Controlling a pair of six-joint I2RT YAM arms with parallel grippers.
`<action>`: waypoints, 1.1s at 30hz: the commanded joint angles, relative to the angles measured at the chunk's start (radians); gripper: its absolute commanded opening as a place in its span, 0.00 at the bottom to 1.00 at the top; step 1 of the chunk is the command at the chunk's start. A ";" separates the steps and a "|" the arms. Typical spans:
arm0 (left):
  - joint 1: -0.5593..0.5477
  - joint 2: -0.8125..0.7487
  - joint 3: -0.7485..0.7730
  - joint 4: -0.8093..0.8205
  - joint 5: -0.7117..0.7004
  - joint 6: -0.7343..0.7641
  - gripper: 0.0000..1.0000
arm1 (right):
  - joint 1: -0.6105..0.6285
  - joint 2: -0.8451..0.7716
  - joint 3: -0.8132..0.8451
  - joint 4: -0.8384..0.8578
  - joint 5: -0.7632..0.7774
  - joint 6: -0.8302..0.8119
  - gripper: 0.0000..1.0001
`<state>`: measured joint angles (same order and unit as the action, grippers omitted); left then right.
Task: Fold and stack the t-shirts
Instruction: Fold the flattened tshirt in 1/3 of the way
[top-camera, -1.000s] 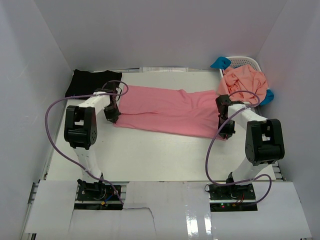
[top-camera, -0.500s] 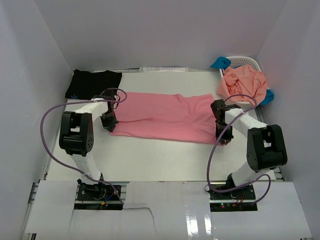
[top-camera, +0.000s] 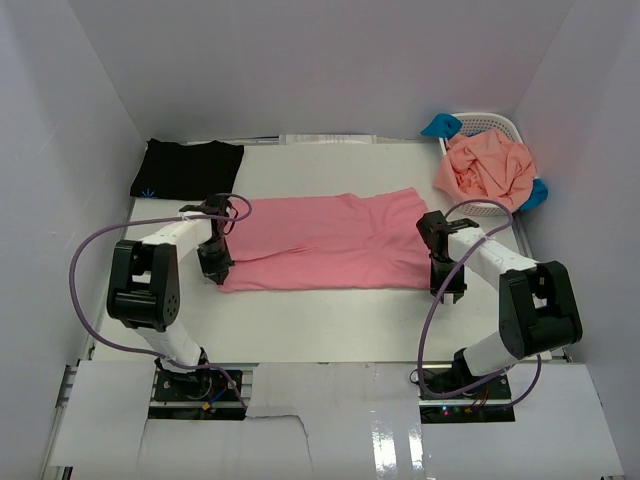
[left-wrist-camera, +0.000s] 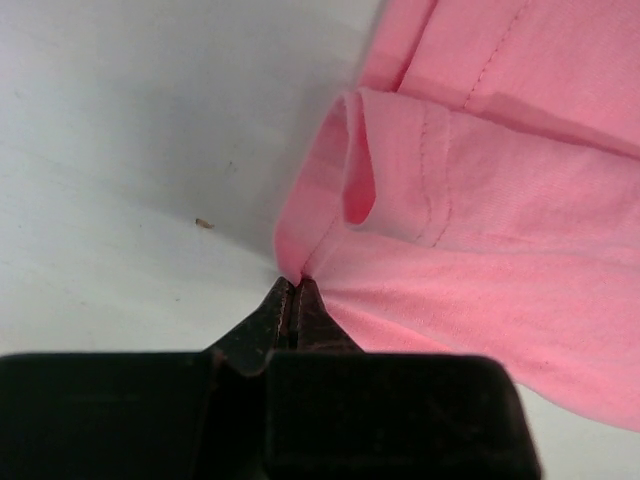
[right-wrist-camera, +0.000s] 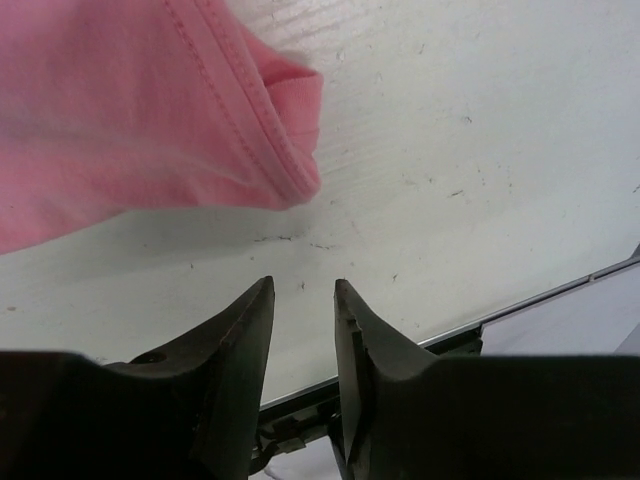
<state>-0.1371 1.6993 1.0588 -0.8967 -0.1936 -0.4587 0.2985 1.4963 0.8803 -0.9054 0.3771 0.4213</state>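
Pink shirt (top-camera: 325, 240) lies folded lengthwise at the middle of the table (top-camera: 330, 320). Left gripper (left-wrist-camera: 294, 292): fingers pinched together on its near-left corner. Right gripper (right-wrist-camera: 303, 300): fingers apart, empty, the shirt's corner just beyond them. Recommend the left releases low, then lifts straight, leaving the fold undisturbed

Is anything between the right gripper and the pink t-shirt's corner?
Nothing visible. The right gripper stands open over the table, with the pink t-shirt corner lying just ahead of its fingertips, untouched.
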 joint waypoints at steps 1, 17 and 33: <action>-0.004 -0.072 -0.025 -0.019 0.005 -0.017 0.00 | 0.017 -0.008 0.008 -0.050 0.052 0.042 0.38; -0.004 -0.139 0.079 -0.030 -0.023 -0.060 0.93 | 0.033 -0.099 0.255 -0.073 0.085 0.010 0.46; -0.013 -0.114 0.156 -0.034 0.031 -0.051 0.90 | 0.040 -0.056 0.226 -0.012 0.059 0.001 0.46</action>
<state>-0.1406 1.6939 1.2053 -0.9386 -0.1986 -0.4980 0.3328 1.4353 1.0973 -0.9375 0.4343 0.4297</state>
